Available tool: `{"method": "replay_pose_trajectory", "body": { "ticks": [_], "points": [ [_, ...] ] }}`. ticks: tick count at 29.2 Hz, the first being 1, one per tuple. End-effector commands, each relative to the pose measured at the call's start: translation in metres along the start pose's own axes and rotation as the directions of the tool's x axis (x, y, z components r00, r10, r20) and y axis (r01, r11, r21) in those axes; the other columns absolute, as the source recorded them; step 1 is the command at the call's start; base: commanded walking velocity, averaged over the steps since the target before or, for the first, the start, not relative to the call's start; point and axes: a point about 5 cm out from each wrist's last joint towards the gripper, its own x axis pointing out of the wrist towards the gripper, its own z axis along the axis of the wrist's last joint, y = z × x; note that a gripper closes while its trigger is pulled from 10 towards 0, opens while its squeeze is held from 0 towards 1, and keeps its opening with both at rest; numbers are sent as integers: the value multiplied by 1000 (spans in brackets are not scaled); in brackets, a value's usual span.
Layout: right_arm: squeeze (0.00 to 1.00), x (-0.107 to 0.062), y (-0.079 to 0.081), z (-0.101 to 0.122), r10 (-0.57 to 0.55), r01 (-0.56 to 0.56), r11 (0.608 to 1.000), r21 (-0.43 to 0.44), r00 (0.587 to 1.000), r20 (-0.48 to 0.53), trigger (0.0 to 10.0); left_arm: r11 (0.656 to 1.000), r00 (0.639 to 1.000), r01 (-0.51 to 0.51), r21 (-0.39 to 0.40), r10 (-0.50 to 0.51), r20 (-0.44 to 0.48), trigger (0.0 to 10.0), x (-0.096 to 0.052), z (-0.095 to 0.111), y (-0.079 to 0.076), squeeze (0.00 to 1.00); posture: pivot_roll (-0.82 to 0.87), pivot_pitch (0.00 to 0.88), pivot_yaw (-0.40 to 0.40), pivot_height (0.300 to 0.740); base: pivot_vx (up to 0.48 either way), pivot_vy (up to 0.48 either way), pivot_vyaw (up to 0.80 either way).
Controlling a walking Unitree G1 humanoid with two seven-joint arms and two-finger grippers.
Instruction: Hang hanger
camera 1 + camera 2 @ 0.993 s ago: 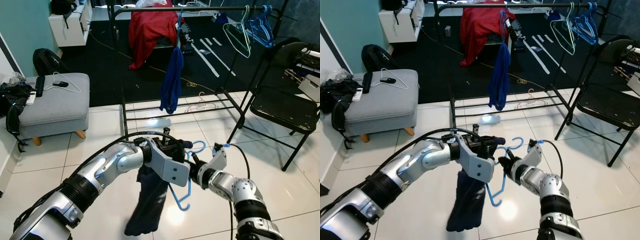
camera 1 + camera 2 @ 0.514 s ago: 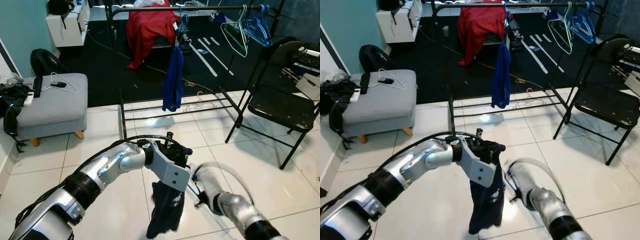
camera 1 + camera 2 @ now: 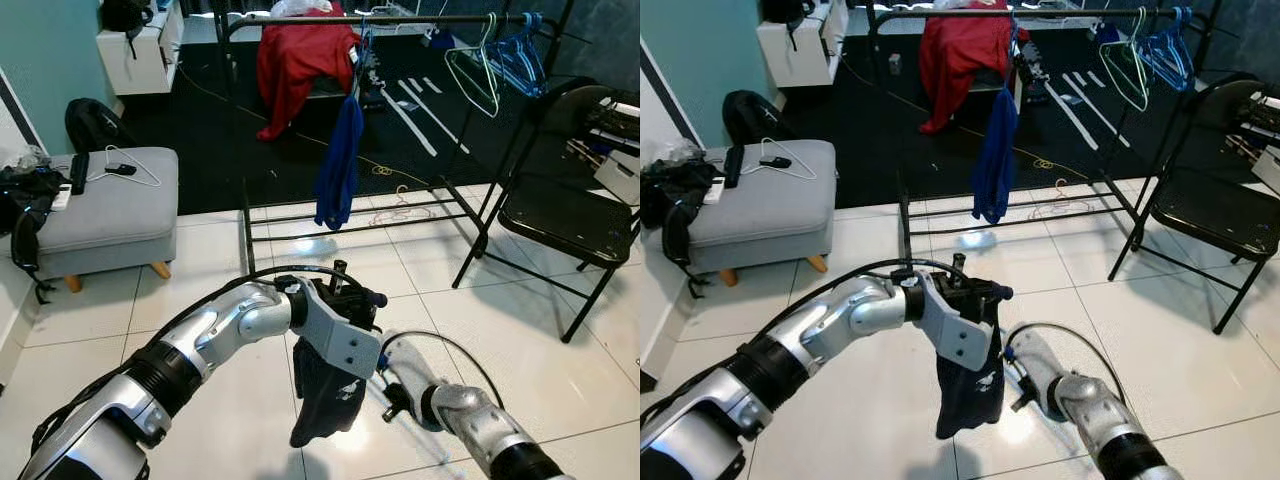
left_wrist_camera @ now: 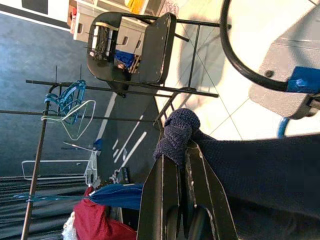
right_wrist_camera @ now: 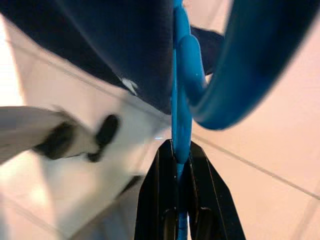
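Together, we see our left gripper [image 4: 184,150] clamped on a bunched fold of the dark navy garment [image 3: 326,392], which hangs from it above the white tile floor [image 3: 500,330]. Just beside the garment, our right gripper [image 5: 181,152] pinches the blue hanger [image 5: 182,85], its bar pressed between the fingers. Beyond the garment stands the black clothes rail [image 3: 350,17], carrying a blue cloth [image 3: 340,160] and spare hangers [image 3: 500,60]. A black folding chair [image 3: 560,200] stands near the rail; a grey ottoman [image 3: 105,205] sits well apart.
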Motion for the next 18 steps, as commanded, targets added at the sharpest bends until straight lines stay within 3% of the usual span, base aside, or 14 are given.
{"method": "replay_pose_trajectory", "body": {
  "ticks": [1, 3, 4, 5, 7, 8, 9, 10, 11, 12, 14, 15, 17, 18],
  "points": [
    [0, 0, -3, -11, -29, 28, 999, -31, 999, -38, 10000, 999, 998, -43, 29, 42, 46, 10000, 3, 7, 15, 0, -43, 70, -28, 740, 0, 0, 0],
    [0, -2, -14, -2, -136, 138, 990, -28, 989, 54, 10000, 998, 998, -54, 23, 53, 33, 10000, 2, 4, 16, 0, -43, 70, -28, 740, 0, 0, 0],
    [0, -2, -14, -2, -136, 138, 990, -28, 989, 54, 10000, 998, 998, -54, 23, 53, 33, 10000, 2, 4, 16, 0, -43, 70, -28, 740, 0, 0, 0],
    [0, -6, -24, 11, -239, 234, 971, 52, 954, 179, 10000, 998, 998, -67, 13, 67, 3, 10000, 1, 0, 17, 0, -48, 77, -23, 740, 0, 0, 0],
    [0, -6, -24, 11, -239, 234, 971, 52, 954, 179, 10000, 998, 998, -67, 13, 67, 3, 10000, 1, 0, 17, 0, -48, 77, -23, 740, 0, 0, 0],
    [0, -12, -32, 22, -332, 326, 943, 67, 905, 265, 10000, 997, 997, -78, -2, 78, -27, 10000, 0, -5, 17, 0, -52, 81, -20, 740, 0, 0, 0],
    [0, -12, -32, 22, -332, 326, 943, 67, 905, 265, 10000, 997, 997, -78, -2, 78, -27, 10000, 0, -5, 17, 0, -52, 81, -20, 740, 0, 0, 0],
    [0, -17, -36, 28, -387, 407, 913, -5, 871, 302, 10000, 997, 996, -75, -25, 73, -46, 10000, -2, -7, 16, 0, -43, 86, -25, 740, 0, 0, 0],
    [0, -17, -36, 28, -387, 407, 913, -5, 871, 302, 10000, 997, 996, -75, -25, 73, -46, 10000, -2, -7, 16, 0, -43, 86, -25, 740, 0, 0, 0],
    [0, -15, -30, 26, -342, 331, 939, 88, 897, 280, 10000, 997, 996, -71, -41, 69, -55, 10000, -4, -9, 14, 0, -43, 86, -23, 740, 0, 0, 0],
    [0, -15, -30, 26, -342, 331, 939, 88, 897, 280, 10000, 997, 996, -71, -41, 69, -55, 10000, -4, -9, 14, 0, -43, 86, -23, 740, 0, 0, 0],
    [0, -22, -34, 34, -394, 366, 919, 148, 848, 354, 10000, 996, 995, -76, -50, 73, -61, 10000, -5, -10, 14, 0, -43, 87, -22, 740, 0, 0, 0],
    [0, -22, -34, 34, -394, 366, 919, 148, 848, 354, 10000, 996, 995, -76, -50, 73, -61, 10000, -5, -10, 14, 0, -43, 87, -22, 740, 0, 0, 0],
    [0, -28, -36, 48, -430, 226, 859, 459, 806, 408, 10000, 994, 994, -92, -59, 87, -72, 10000, -7, -12, 15, 0, -47, 88, -13, 740, 0, 0, 0]
  ]
}}
